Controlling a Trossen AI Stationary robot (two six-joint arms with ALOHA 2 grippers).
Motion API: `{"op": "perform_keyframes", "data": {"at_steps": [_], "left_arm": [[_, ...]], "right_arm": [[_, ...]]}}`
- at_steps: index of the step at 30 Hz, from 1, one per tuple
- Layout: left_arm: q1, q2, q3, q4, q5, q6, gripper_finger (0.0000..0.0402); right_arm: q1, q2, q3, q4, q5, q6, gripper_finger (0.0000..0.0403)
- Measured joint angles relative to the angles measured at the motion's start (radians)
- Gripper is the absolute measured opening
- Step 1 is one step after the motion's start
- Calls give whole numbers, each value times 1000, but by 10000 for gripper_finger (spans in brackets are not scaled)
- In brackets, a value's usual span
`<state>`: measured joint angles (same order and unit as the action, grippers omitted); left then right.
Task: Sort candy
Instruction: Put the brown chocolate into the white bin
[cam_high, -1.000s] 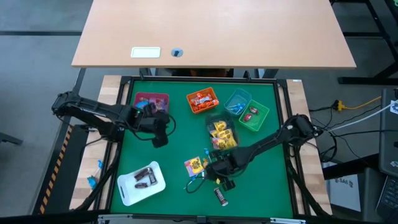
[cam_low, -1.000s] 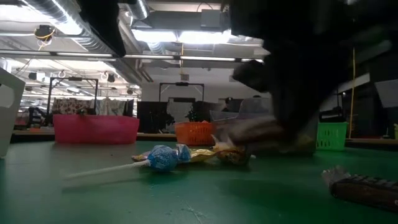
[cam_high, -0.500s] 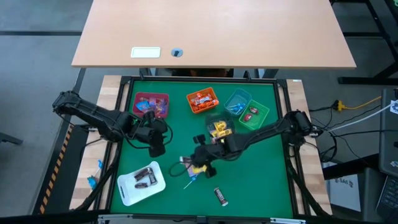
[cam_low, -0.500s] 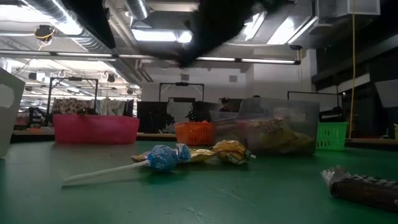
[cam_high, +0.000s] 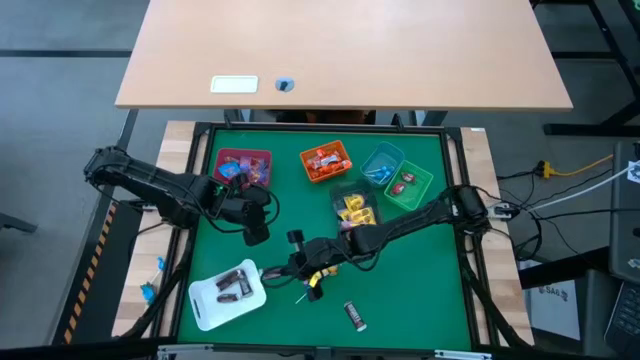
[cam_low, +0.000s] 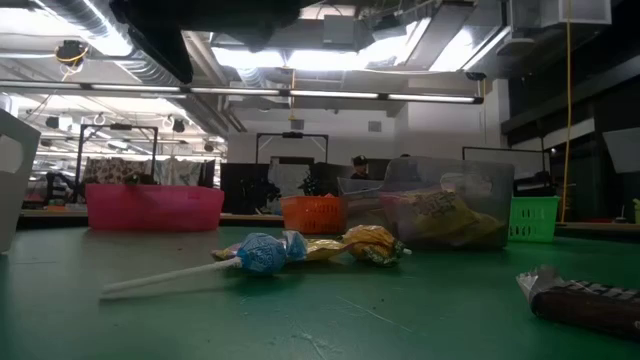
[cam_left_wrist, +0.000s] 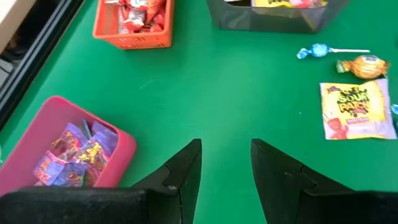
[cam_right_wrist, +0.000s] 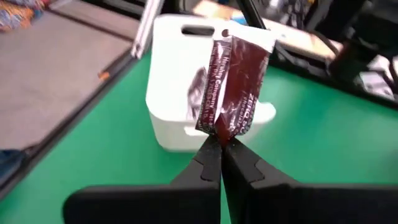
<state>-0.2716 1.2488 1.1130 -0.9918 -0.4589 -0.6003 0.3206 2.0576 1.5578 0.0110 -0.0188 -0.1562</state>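
My right gripper (cam_high: 292, 266) hovers above the mat beside the white tray (cam_high: 206, 312) and is shut on a dark brown candy packet (cam_right_wrist: 230, 74). The tray (cam_right_wrist: 175, 68) holds other brown packets (cam_high: 232, 283). My left gripper (cam_left_wrist: 225, 155) is open over bare green mat near the pink bin (cam_left_wrist: 37, 134) of purple sweets. Loose on the mat lie a yellow packet (cam_left_wrist: 357, 111), a blue lollipop (cam_low: 262, 253), a gold sweet (cam_low: 372, 243) and a brown bar (cam_high: 355, 316). My right gripper pinches the brown packet by its lower end (cam_right_wrist: 219, 132) between the two fingertips. The packet stands up beyond the fingers, lifted clear of the mat, in front of the white tray.
Along the far side stand the orange bin (cam_high: 325, 161), blue bin (cam_high: 381, 163), green bin (cam_high: 410, 187) and a clear bin (cam_high: 358, 207) with yellow packets. The mat's middle and near right are open green surface.
My right gripper has travelled from the near middle of the mat toward the table's left edge, up to the white tray, carrying the brown packet. The loose sweets on the mat have stayed where they were.
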Motion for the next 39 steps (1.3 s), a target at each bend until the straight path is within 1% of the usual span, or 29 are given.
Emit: {"op": "perform_keyframes", "data": {"at_steps": [10,13,21,25,28,30,34,37,39], "left_arm": [[42,0,0,-1,-1,0,128],[51,0,0,-1,-1,0,128],[76,0,0,-1,-1,1,128],[85,0,0,-1,-1,1,128],[89,0,0,-1,0,1,128],[89,0,0,-1,0,7,128],[89,0,0,-1,0,9,128],[89,0,0,-1,0,9,128],[89,0,0,-1,0,9,128]], "right_arm": [[0,141,0,352,-2,2,0],[0,176,0,427,-25,2,0],[0,253,1,599,-28,2,0],[-1,300,52,605,-49,2,0],[-1,337,111,574,-86,2,0],[0,354,151,526,-90,2,0],[0,361,182,440,-65,2,1],[0,361,182,435,-21,2,9],[-1,361,182,435,-15,2,22]]}}
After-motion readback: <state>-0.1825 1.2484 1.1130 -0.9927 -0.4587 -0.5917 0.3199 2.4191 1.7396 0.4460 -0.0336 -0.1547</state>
